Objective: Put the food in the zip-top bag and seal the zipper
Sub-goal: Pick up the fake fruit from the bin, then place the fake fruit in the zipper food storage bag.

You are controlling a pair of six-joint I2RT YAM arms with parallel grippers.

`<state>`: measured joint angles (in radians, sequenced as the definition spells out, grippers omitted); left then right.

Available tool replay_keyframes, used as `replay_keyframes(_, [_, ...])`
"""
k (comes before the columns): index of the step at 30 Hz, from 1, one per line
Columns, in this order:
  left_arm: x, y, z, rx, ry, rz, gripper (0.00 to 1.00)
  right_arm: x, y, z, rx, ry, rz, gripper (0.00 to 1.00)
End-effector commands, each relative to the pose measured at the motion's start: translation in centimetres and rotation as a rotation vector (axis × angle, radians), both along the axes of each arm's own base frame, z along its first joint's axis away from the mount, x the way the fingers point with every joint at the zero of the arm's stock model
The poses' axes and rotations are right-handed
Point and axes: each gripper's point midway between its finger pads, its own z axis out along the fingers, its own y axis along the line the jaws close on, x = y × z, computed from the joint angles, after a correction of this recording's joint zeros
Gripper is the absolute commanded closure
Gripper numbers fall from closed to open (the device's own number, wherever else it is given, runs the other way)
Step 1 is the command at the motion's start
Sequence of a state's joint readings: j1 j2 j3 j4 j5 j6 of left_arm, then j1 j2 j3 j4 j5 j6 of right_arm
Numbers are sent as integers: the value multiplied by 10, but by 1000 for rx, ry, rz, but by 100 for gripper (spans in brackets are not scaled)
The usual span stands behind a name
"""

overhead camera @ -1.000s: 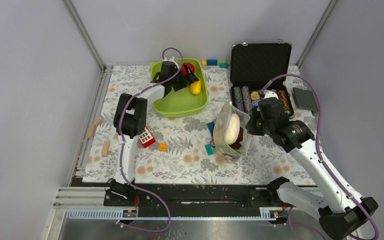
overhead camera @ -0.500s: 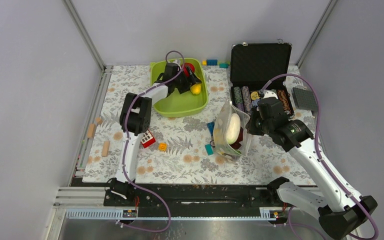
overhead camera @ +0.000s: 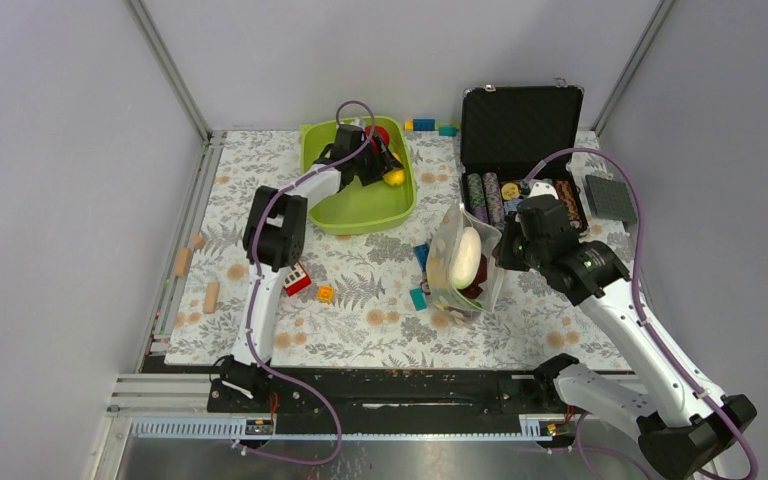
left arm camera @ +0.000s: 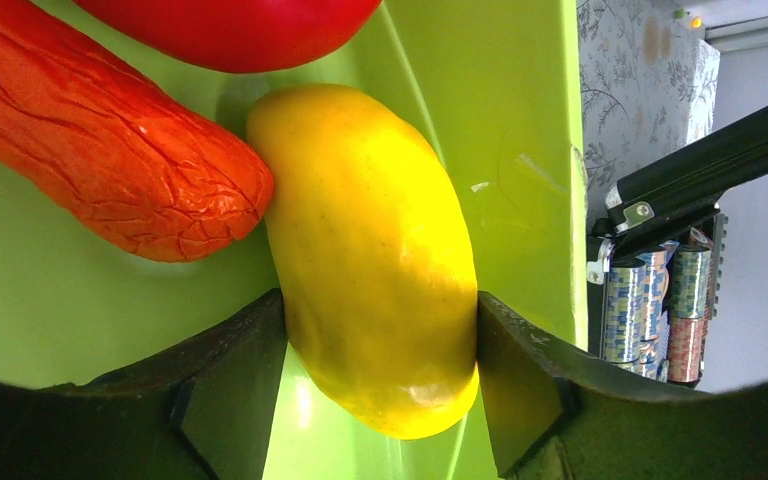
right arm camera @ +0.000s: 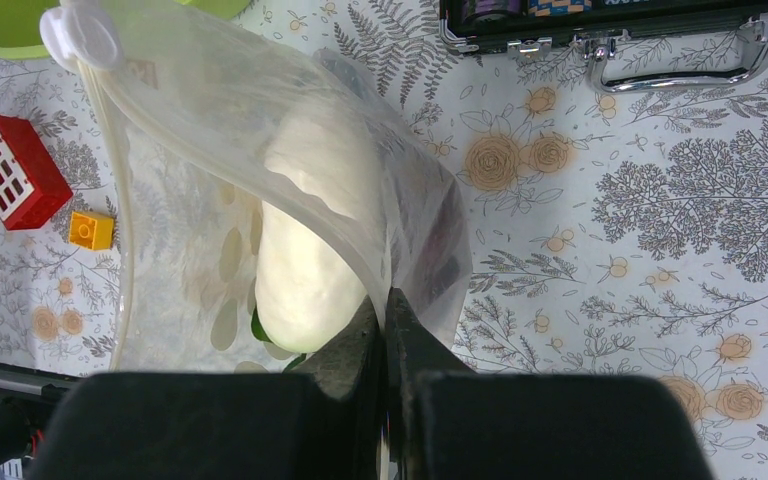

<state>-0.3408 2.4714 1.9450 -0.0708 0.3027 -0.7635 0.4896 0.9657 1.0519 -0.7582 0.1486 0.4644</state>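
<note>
Nearest the arm bases, the right gripper (right arm camera: 385,325) is seen with its fingers pressed together on a fold of the zip-top bag (right arm camera: 260,130), which is held up off the floral table cover (right arm camera: 660,250) near the middle of the table. The zipper (right arm camera: 110,200) runs down the bag's left edge in the right wrist view, and the mouth is held apart. A white piece (right arm camera: 305,270) and a dark maroon piece (overhead camera: 475,290) are lodged inside the bag. A red block (right arm camera: 2,170) and a small yellow block (right arm camera: 91,230) lie on the cover to the left of the bag. Farther back on the right, striped poker chips (overhead camera: 485,195) are stacked in an open black case (overhead camera: 520,115). At the far side, inside the green tray (left arm camera: 500,120), the left gripper (left arm camera: 378,320) is closed against both sides of a yellow piece (left arm camera: 370,200). An orange-red piece (left arm camera: 100,150) touches the yellow piece, and a red piece (left arm camera: 230,25) lies just beyond it.
</note>
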Motion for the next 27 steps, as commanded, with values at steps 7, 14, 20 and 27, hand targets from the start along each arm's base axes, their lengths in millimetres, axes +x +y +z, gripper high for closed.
replay_keyframes(7, [-26,4,107,18,-171,-30,83,3,-3,17,10,-54,-11,100])
replay_keyframes(14, [-99,2,227,-20,-456,-77,84,1,-1,19,28,-61,-2,100])
replay_keyframes(20, [-198,-42,292,-96,-639,-326,84,0,2,18,43,-57,9,100])
replay_keyframes(27, [-319,-94,316,-143,-810,-582,83,-2,4,17,57,-58,18,100])
